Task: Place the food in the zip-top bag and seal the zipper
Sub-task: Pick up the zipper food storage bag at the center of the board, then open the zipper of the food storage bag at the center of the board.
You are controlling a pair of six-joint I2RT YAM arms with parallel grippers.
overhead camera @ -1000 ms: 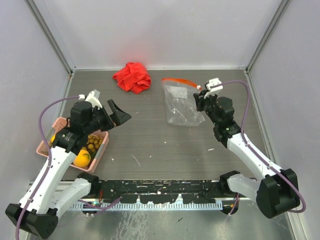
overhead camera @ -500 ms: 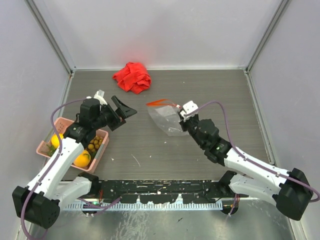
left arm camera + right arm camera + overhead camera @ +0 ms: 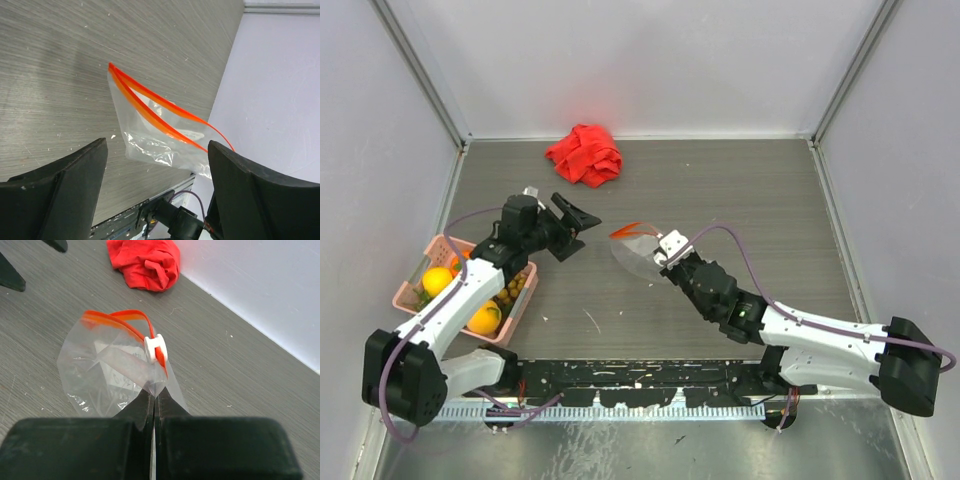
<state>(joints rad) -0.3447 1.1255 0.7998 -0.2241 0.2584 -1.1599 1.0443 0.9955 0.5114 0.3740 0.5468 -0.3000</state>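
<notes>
Zip-top bag (image 3: 632, 258) between my left claw (image 3: 575, 232) and right claw (image 3: 661, 263).
Basket (image 3: 405, 297) holding the food (image 3: 437, 281) sits far left; cloth (image 3: 585, 156) lies behind, by the back wall (image 3: 640, 70).

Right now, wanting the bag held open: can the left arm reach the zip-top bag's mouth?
Probably yes: the left fingers stand open, facing the gaping mouth of the zip-top bag, and nothing lies between them.

Open tabletop (image 3: 720, 190) lies between left hand (image 3: 578, 230) and zip-top bag (image 3: 636, 256).

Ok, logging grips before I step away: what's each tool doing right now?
Left tool: open, empty.
Right tool: shut on the zip-top bag.
</notes>
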